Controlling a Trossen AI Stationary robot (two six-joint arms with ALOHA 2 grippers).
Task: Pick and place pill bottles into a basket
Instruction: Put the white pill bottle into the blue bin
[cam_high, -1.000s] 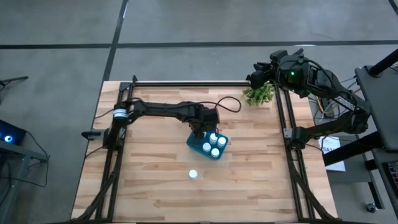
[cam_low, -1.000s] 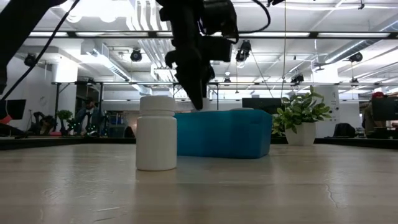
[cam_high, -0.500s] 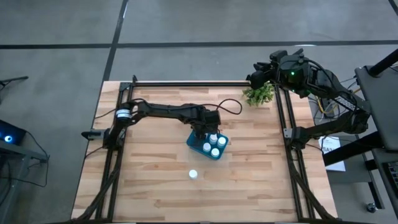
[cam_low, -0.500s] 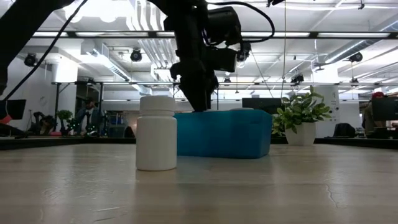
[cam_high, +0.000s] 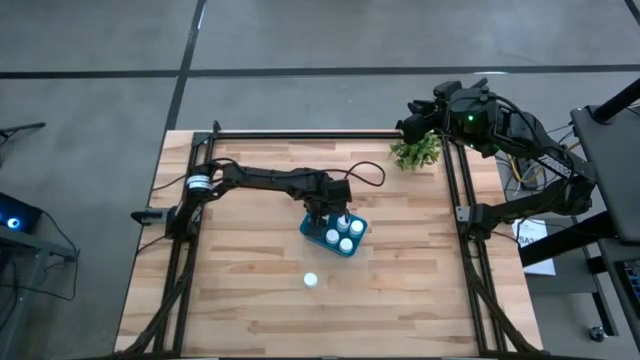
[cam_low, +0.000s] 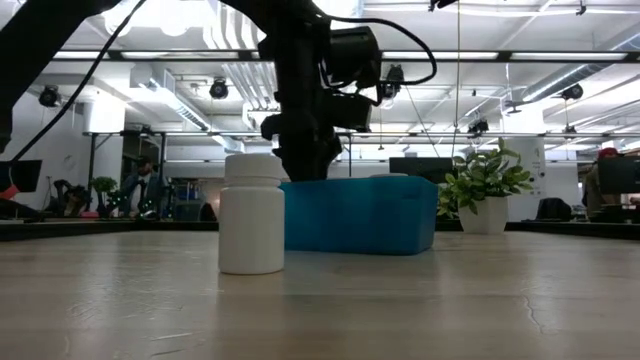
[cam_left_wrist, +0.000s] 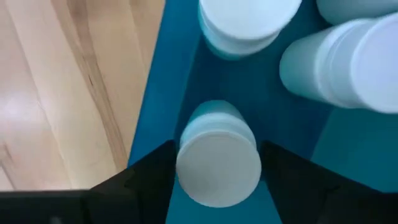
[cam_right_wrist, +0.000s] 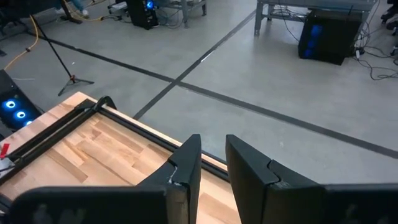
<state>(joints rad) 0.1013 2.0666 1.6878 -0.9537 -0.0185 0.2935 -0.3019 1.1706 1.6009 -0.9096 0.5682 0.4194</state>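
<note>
Upright bottles (cam_high: 345, 236) crowd the basket (cam_high: 312, 229); surrounding table (cam_high: 240, 290) open.

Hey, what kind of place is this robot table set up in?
Probably an open lab or industrial workspace. The low view shows exposed ceiling ducts and strip lights above distant workstations, the right wrist view shows a bare concrete floor with taped lines and computer towers.

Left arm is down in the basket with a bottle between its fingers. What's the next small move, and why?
Probably open the left end effector and release. The left wrist view shows the held pill bottle already inside the basket, beside the other bottles, with the fingers on both sides of it. After that, lift straight up; one last bottle stands on the table. The right end effector waits off at the far right corner.
</note>
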